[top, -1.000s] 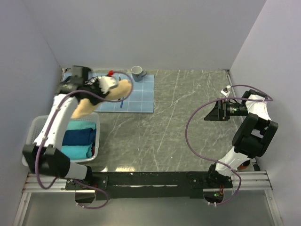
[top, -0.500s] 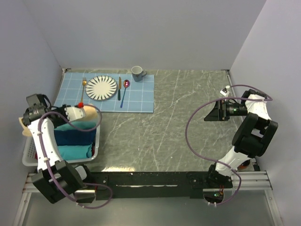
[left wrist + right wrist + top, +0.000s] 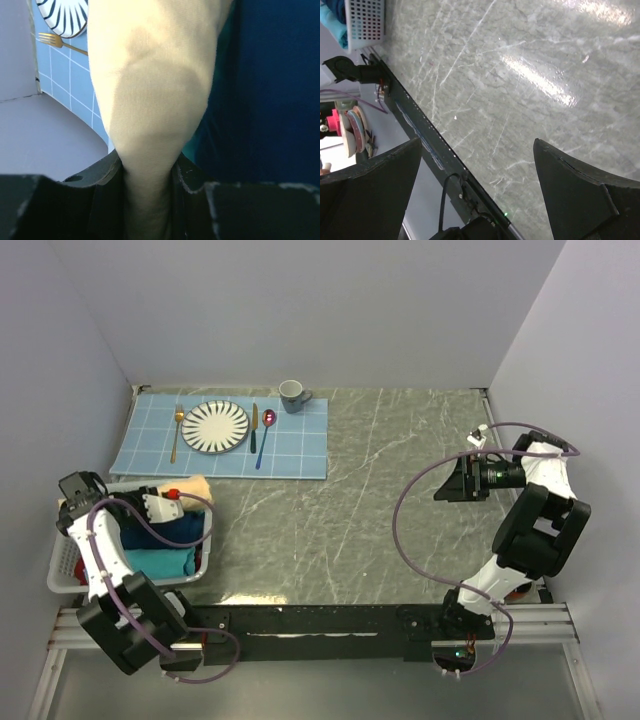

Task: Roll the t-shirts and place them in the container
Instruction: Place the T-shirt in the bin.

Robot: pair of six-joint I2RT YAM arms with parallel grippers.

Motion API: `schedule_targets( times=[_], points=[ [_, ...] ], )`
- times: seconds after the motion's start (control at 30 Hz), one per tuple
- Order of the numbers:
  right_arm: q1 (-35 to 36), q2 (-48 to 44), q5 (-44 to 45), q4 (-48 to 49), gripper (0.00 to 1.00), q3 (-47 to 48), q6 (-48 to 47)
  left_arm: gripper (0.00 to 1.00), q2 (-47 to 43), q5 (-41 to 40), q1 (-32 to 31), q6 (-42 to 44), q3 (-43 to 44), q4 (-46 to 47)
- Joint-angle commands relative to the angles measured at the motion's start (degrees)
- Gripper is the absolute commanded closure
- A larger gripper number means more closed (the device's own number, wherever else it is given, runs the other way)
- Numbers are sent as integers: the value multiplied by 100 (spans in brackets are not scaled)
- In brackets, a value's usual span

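Four t-shirts are gathered at the lower left of the top view. One pale yellow-tan t-shirt (image 3: pixel 193 489) is rolled into a long, soft roll at the upper edge of a white basket (image 3: pixel 60 567), and the left fingers (image 3: pixel 102 175) are clamped on a narrow fold of it. In the left wrist view the tan cloth fills the middle of the frame, with dark blue cloth to its right. Inside the basket, a navy t-shirt (image 3: pixel 172 531) lies folded just below the tan one, and a teal t-shirt (image 3: pixel 162 562) lies below that, with another teal one mostly hidden by the tan one. Whether the tan cloth rests on the navy one cannot be told.

Above the basket, a light blue grid placemat (image 3: pixel 300 445) carries a striped plate (image 3: pixel 215 425), a fork (image 3: pixel 177 430), a knife (image 3: pixel 254 428) and a spoon (image 3: pixel 269 419), with a mug (image 3: pixel 292 395) at its upper edge. At the right of the grey marbled table (image 3: pixel 380 510), the right fingers (image 3: pixel 580 195) stand wide apart with nothing between them.
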Motion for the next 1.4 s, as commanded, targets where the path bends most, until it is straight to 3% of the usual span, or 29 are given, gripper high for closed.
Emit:
schedule_targets(
  times=[0.0, 0.33, 0.57, 0.73, 0.97, 1.2, 1.23, 1.37],
  points=[
    [157, -618, 383, -42, 0, -140, 280, 99, 400, 875, 280, 1421, 7, 515],
    [290, -1023, 1140, -15, 0, -747, 218, 99, 937, 1552, 386, 2810, 463, 121],
    [290, -970, 1289, 2, 0, -800, 227, 99, 1262, 1895, 386, 3574, 543, 603],
    [290, -909, 1281, -15, 0, -852, 218, 99, 1298, 1940, 316, 3611, 445, 1237],
    [298, -716, 1105, 46, 0, -774, 236, 99, 1298, 2001, 289, 3611, 1490, 262],
    [334, -522, 1008, 81, 0, -642, 227, 99, 1412, 1755, 298, 3655, 1650, 59],
    [334, -513, 1000, 73, 0, -633, 227, 99, 1386, 1720, 280, 3664, 1406, 120],
    [369, -451, 1043, 55, 0, -536, 227, 99, 1289, 1781, 298, 3664, 202, 1925]
  ],
)
